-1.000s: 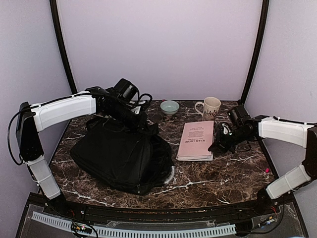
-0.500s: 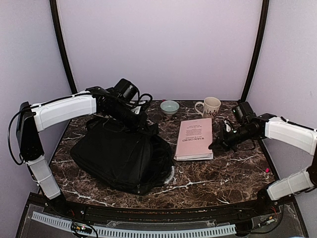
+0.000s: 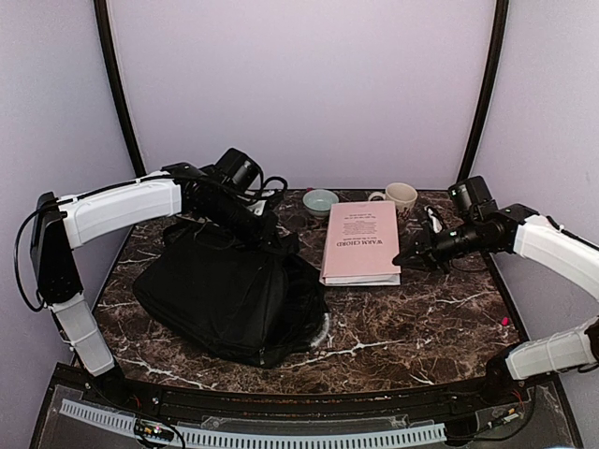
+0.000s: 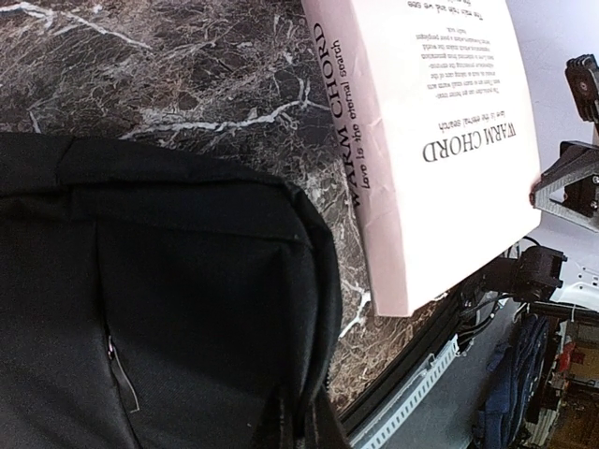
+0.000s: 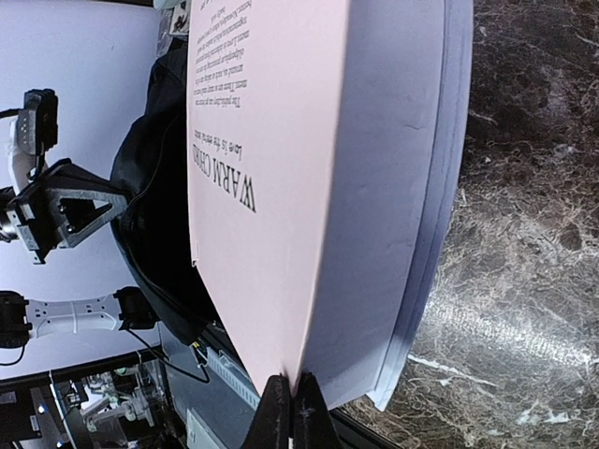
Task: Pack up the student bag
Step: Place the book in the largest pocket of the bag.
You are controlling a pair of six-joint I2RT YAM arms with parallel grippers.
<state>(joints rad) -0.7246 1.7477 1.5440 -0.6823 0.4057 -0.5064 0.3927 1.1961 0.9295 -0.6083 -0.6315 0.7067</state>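
1. Large black fabric student bag (image 3: 229, 299) is lying left-centre on the dark marble-pattern table (image 3: 421, 318), its far right edge bulging upward.
2. Left gripper (image 3: 270, 234) is sitting at that far edge with jaws closed, apparently pinching the fabric, prob. to hold the mouth up so sth can slide in.
3. Right gripper (image 3: 404, 259), well right of the bag, is clamping tight on the near right corner of a pink rectangular book (image 3: 360, 241).
4. Book is hanging tilted above the table, just right of the bag, prob. heading for the opening.
5. White ceramic mug (image 3: 402, 195) & pale green bowl (image 3: 320, 201) are standing at the far edge.
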